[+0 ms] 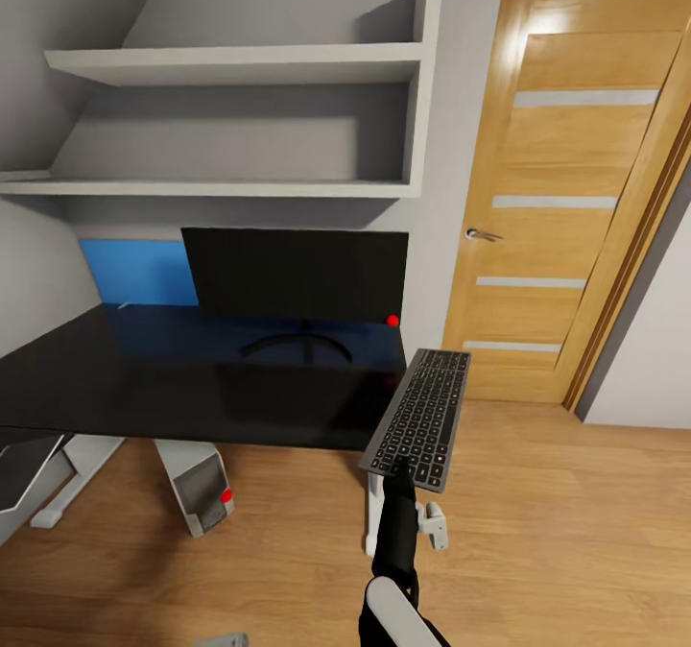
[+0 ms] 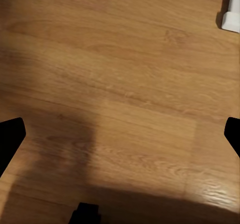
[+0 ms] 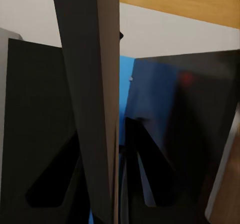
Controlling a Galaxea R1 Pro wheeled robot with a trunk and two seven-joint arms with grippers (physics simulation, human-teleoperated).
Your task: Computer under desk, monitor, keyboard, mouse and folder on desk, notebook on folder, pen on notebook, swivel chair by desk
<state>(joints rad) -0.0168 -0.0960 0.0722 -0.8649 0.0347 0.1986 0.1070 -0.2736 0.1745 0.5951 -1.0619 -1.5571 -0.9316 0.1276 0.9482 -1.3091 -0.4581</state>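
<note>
Your right gripper (image 1: pixel 401 469) is clamped on the keyboard's (image 1: pixel 419 417) near end — held past the desk's (image 1: pixel 144 378) right edge. Left gripper (image 2: pixel 120 134) gapes wide, empty — shelves (image 1: pixel 240 61) bare.

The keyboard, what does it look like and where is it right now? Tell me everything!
The keyboard is slim, long and black, with rows of dark grey keys. The right gripper holds it by its near short end, so it sticks out lengthwise toward the door. It hangs in the air beside the right corner of the desk, near the monitor, partly over the wooden floor. In the right wrist view it shows edge-on between the fingers.
</note>
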